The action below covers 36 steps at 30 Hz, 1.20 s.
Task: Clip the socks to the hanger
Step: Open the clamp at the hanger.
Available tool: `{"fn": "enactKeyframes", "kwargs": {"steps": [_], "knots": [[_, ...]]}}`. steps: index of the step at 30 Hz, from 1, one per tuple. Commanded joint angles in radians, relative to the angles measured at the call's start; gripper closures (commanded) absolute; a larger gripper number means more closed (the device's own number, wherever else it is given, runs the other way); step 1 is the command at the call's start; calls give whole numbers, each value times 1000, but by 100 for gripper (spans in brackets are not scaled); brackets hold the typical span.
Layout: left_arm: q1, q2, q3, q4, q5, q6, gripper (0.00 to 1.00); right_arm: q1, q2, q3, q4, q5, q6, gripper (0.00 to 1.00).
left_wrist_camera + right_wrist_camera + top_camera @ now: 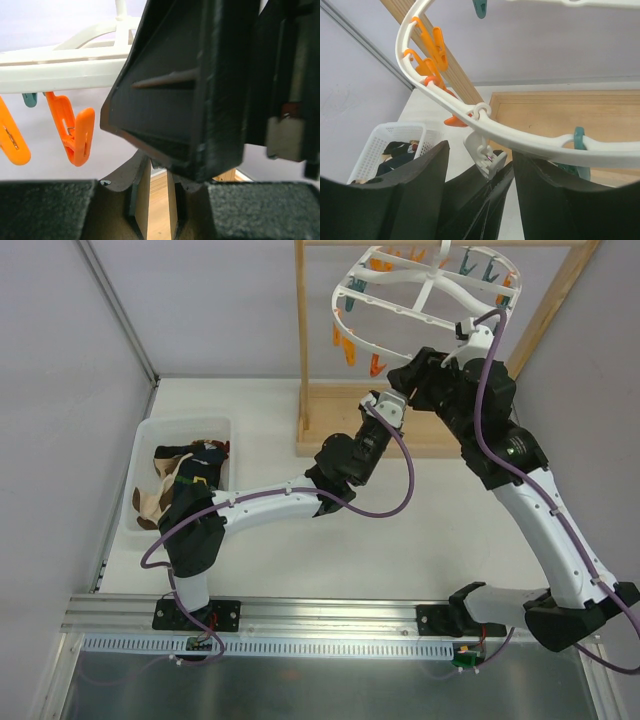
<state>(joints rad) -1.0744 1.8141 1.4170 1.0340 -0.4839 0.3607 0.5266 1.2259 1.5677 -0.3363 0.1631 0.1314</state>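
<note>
Right gripper (480,147) spread open under hanger (432,282) rim, white peg (485,156) between its fingers (420,190). Left gripper (388,405) raised just beside; cannot tell whether clenched. Socks (180,475) piled in white basket (190,424) on tabletop (400,550), left side.

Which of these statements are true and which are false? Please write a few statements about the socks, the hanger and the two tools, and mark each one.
1. The socks lie in a white basket at the left of the table. True.
2. The hanger lies flat on the table. False: it hangs from the wooden stand.
3. The left tool and the right tool are both close to the hanger's rim. True.
4. Every peg on the hanger is teal. False: there are orange pegs as well as teal pegs.
</note>
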Motion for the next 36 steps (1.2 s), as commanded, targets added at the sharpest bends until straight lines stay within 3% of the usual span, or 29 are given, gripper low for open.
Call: {"fn": "enactKeyframes", "kwargs": {"steps": [1,9,20,31,32,36], "knots": [[-12,5,20,57,-28,34,100,4,14,57,48,47,14,43],[-12,10,2,110,-61,79,100,13,55,109,36,112,27,43],[-12,10,-50,169,-1,170,100,21,92,170,5,96,19,44],[-12,17,-61,179,10,196,100,21,98,169,0,89,10,60],[-10,17,-62,184,10,198,100,23,99,169,0,90,10,67],[-10,11,-79,210,18,208,100,23,98,164,3,88,1,80]]}}
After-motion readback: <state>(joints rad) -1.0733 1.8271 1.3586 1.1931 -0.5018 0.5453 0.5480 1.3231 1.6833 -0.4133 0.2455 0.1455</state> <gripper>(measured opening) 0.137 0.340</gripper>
